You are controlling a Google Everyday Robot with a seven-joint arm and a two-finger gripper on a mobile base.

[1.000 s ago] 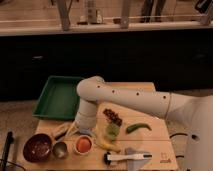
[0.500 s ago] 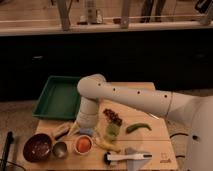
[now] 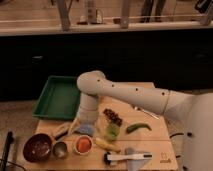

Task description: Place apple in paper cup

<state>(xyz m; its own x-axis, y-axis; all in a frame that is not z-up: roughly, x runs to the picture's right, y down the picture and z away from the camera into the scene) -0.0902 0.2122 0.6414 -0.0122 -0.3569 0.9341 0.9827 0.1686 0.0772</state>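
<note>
Camera view: gripper (image 3: 84, 129) well above and just behind the paper cup (image 3: 83, 152), near the table's (image 3: 155, 142) front edge, left of middle. Grip state: open. Apple (image 3: 83, 144) apparently seated in the cup already, filling its mouth. To finish cleanly: lift straight up, avoid knocking the cup toward the metal cup (image 3: 60, 149) or banana (image 3: 106, 144) alongside.

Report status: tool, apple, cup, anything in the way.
Tool well above the board, just behind the paper cup. Apple sits inside the cup. Metal cup and banana flank it closely.
</note>
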